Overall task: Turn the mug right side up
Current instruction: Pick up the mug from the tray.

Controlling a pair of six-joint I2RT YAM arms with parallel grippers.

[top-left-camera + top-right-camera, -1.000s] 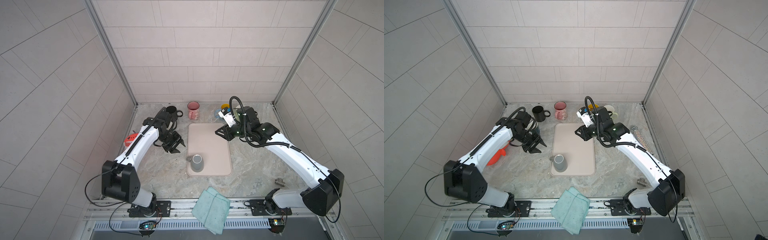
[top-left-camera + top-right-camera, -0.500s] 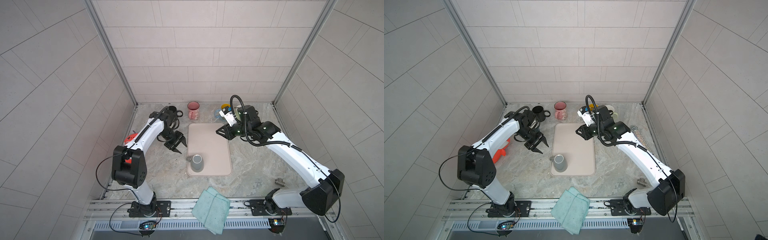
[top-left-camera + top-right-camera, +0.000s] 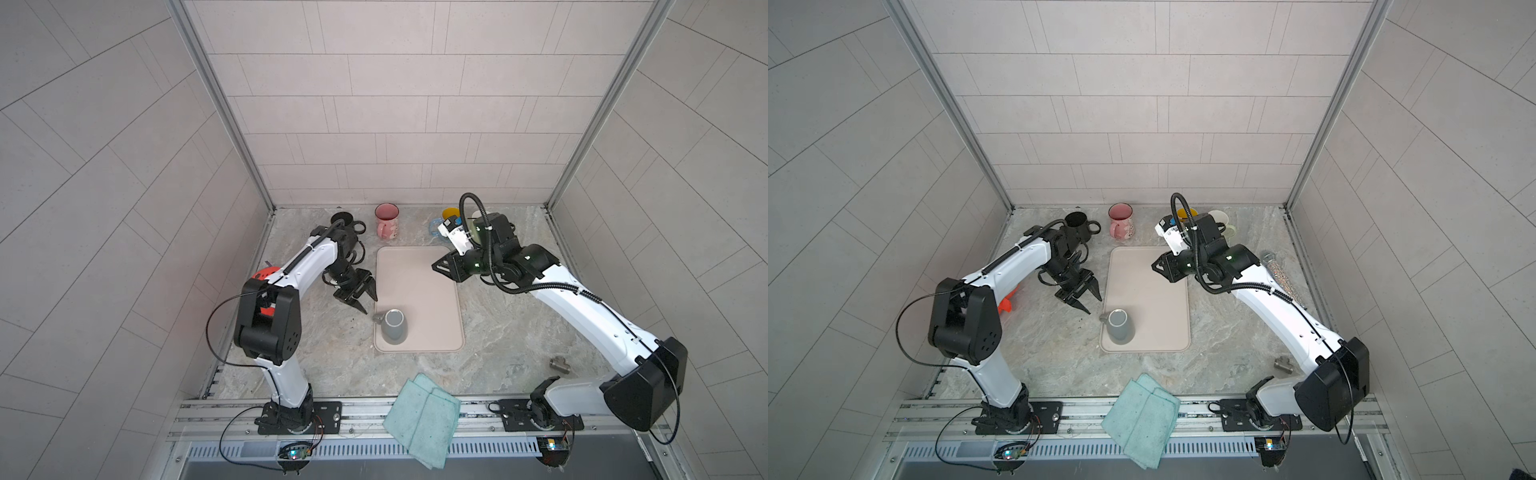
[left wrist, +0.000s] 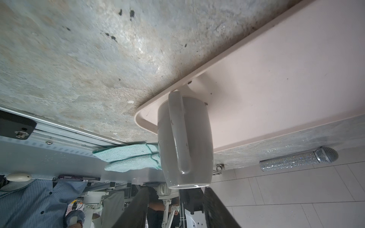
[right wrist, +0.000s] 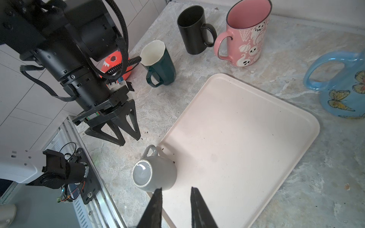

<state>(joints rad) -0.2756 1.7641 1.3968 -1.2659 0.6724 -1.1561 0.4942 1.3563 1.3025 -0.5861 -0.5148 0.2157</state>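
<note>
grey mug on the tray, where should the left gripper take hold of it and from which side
Probably the handle, approached level from the left gripper side. The grey mug stands rim down on the tray, and its handle juts out over the tray's edge towards those open jaws, so a sideways pinch there should leave the wrist free to roll it upright.

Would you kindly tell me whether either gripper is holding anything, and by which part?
Nothing is held. The left gripper stands open beside the grey mug, not touching it; the right gripper has its jaws apart, empty.
</note>
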